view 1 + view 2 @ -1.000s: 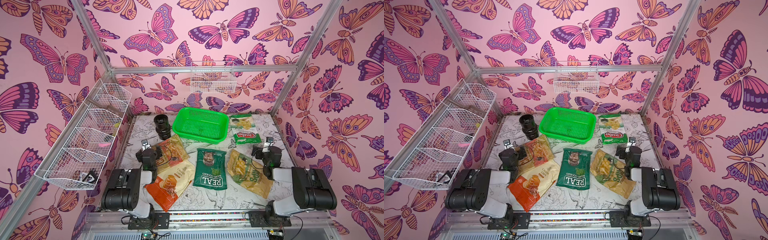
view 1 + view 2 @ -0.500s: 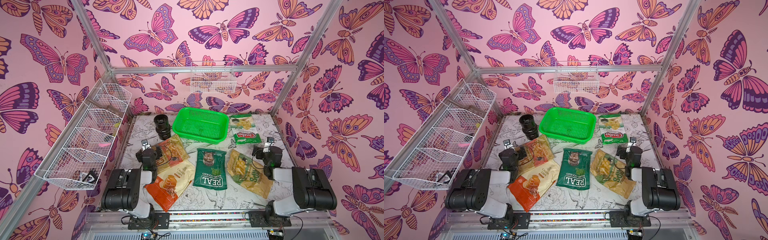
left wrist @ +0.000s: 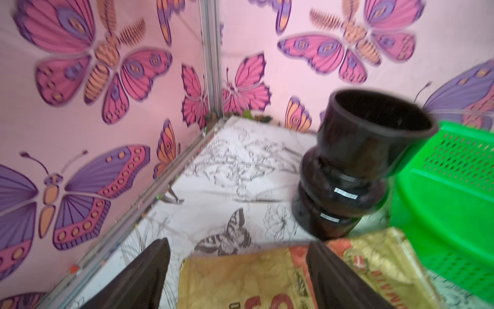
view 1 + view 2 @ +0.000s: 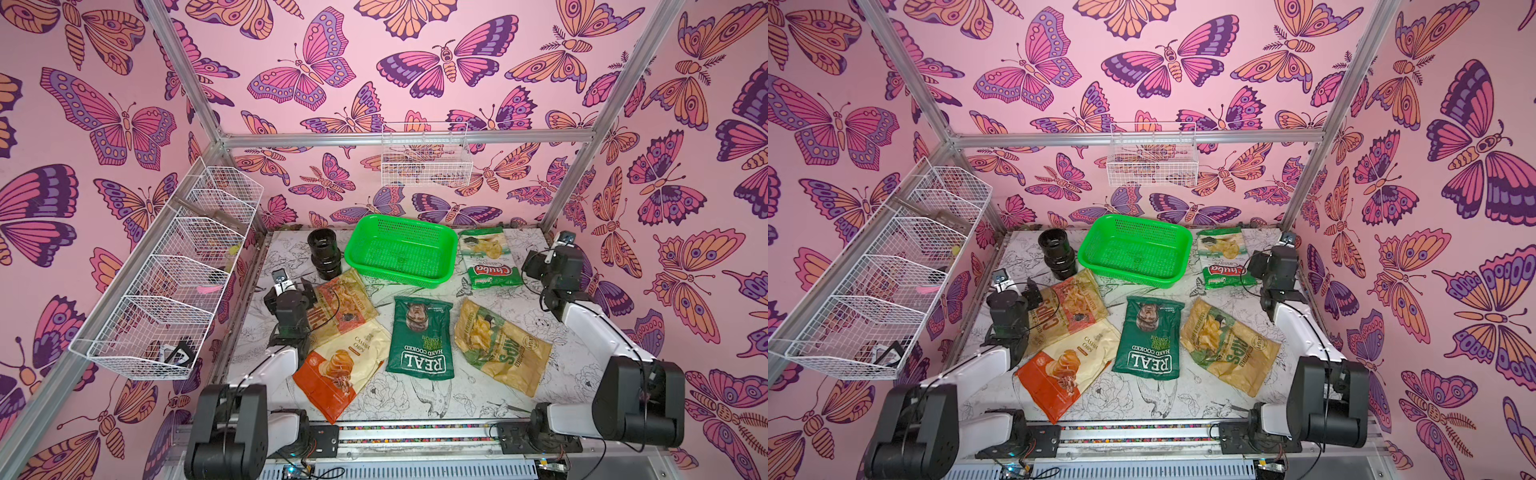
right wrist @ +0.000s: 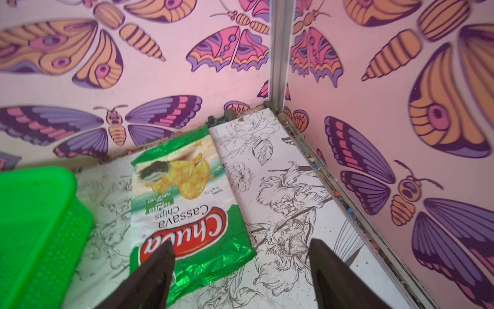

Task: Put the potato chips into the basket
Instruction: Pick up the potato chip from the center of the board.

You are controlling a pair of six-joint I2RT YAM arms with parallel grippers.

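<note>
The green basket (image 4: 401, 253) (image 4: 1136, 249) stands empty at the back middle of the table. Five chips bags lie flat: a green-white Chuba bag (image 4: 488, 257) (image 5: 184, 203) right of the basket, a dark green REAL bag (image 4: 419, 332), a tan-green bag (image 4: 498, 345), a cream-orange Cassava Chips bag (image 4: 345, 370) and a tan-orange bag (image 4: 340, 303) (image 3: 240, 278). My left gripper (image 4: 291, 289) (image 3: 239, 243) is open over the tan-orange bag's left corner. My right gripper (image 4: 540, 266) (image 5: 242, 244) is open at the Chuba bag's right edge, holding nothing.
A black vase-like holder (image 4: 324, 253) (image 3: 355, 166) stands left of the basket, close to the tan-orange bag. White wire baskets (image 4: 187, 266) hang on the left wall and one (image 4: 426, 160) on the back wall. Pink walls and metal posts close in both back corners.
My right gripper has moved toward the back right corner, alongside the Chuba bag. My left gripper has shifted slightly toward the back. No bag has moved.
</note>
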